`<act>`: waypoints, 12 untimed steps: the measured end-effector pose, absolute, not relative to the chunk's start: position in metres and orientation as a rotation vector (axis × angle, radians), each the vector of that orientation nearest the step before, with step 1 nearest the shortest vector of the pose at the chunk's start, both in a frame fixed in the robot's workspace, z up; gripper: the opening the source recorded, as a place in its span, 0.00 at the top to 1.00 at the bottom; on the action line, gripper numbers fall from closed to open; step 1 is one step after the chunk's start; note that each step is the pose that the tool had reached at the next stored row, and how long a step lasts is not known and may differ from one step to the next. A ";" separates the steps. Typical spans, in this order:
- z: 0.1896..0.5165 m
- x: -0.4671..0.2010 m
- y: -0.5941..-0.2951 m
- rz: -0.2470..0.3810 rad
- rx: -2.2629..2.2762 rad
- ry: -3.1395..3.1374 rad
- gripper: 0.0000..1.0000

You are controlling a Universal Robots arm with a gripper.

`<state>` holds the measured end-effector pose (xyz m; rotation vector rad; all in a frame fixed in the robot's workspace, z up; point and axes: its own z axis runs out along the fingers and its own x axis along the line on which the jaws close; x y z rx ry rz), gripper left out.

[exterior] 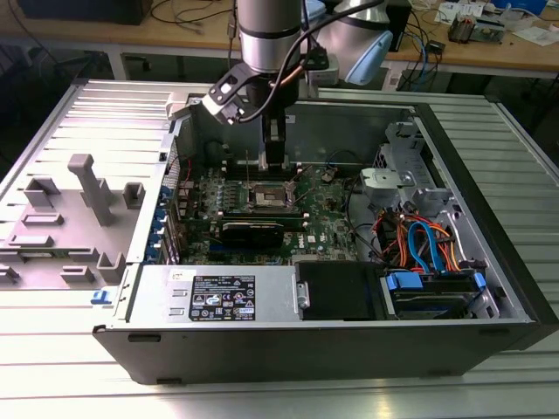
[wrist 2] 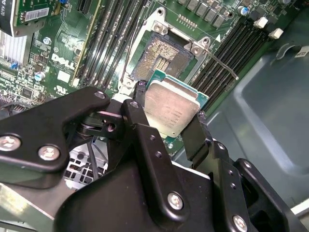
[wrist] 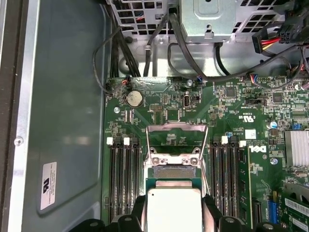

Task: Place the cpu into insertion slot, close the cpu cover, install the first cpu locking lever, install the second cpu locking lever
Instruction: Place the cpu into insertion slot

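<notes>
Second wrist view: gripper (wrist 2: 170, 102) clamped on the cpu (wrist 2: 171, 108).
Jaws pinch the chip's opposite edges, holding it close by the uncovered insertion slot (wrist 2: 160, 55), not seated; the cpu cover (wrist: 176, 127) is folded open on the green motherboard (wrist 2: 58, 58).

exterior view: high, far, whole case (exterior: 306, 349) | both wrist views: close, share insertion slot (wrist 2: 161, 55) (wrist: 174, 170)

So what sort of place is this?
Probably an electronics lab or workshop: an open computer case on a ribbed metal table, wooden workbenches strewn with cables behind, and a gripper holding the cpu above its motherboard.
</notes>
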<state>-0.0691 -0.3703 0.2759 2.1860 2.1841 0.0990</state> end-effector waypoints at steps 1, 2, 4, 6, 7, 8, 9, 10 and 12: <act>0.275 -0.069 -0.370 0.099 2.186 2.184 0.45; 0.275 -0.069 -0.370 0.099 2.186 2.184 0.45; 0.274 -0.069 -0.370 0.099 2.186 2.184 0.45; 0.273 -0.069 -0.370 0.099 2.186 2.184 0.45; 0.273 -0.069 -0.370 0.099 2.186 2.184 0.45; 0.273 -0.069 -0.370 0.099 2.186 2.184 0.45; 0.272 -0.069 -0.370 0.099 2.186 2.184 0.45; 0.272 -0.069 -0.370 0.099 2.186 2.184 0.45; 0.271 -0.069 -0.370 0.099 2.186 2.184 0.45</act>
